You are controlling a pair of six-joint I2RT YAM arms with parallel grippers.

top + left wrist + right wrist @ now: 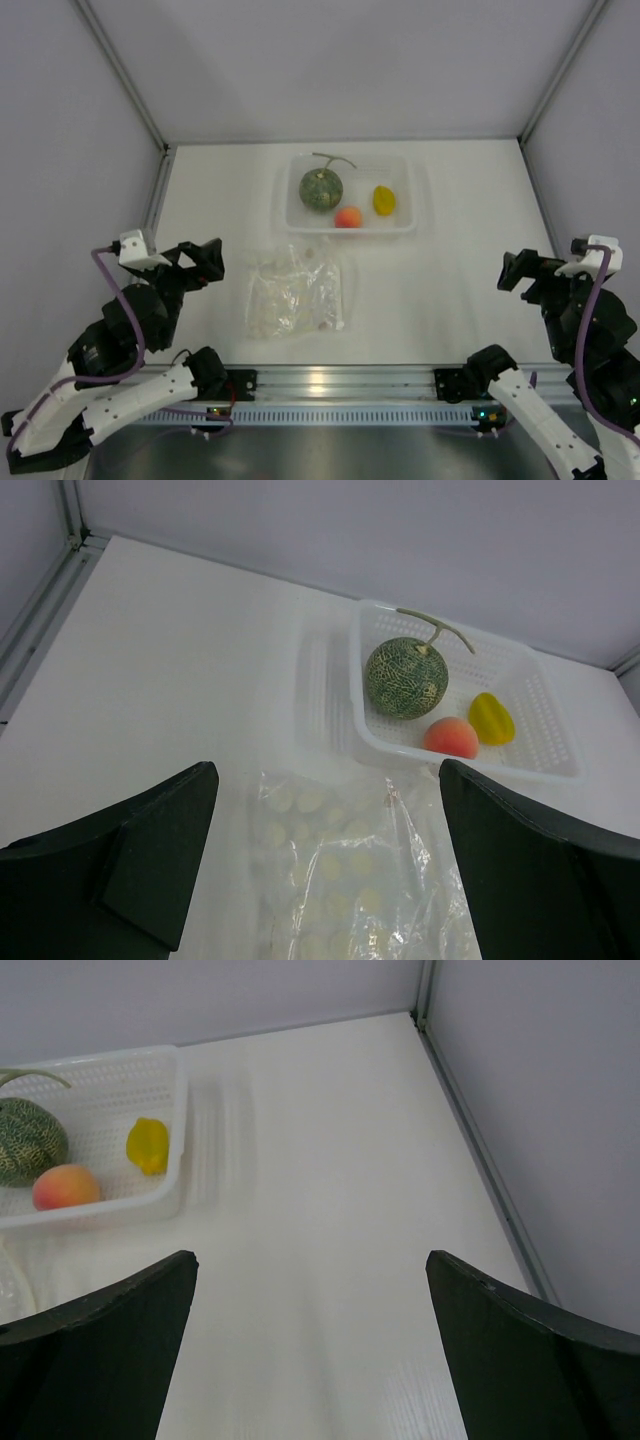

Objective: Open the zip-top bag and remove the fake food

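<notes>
The clear crinkly zip-top bag [296, 290] lies flat on the table in front of the tub; it also shows in the left wrist view [360, 870]. The green melon [320, 188], the yellow fruit [384, 200] and the orange-red fruit [347, 217] sit in the clear rectangular tub [410, 196], outside the bag. My left gripper [205, 262] is open and empty, left of the bag. My right gripper [522, 272] is open and empty at the right, far from the bag.
The tub [560, 770] stands at the back middle of the white table. Grey walls close in the back and both sides. A metal rail [330, 385] runs along the near edge between the arm bases.
</notes>
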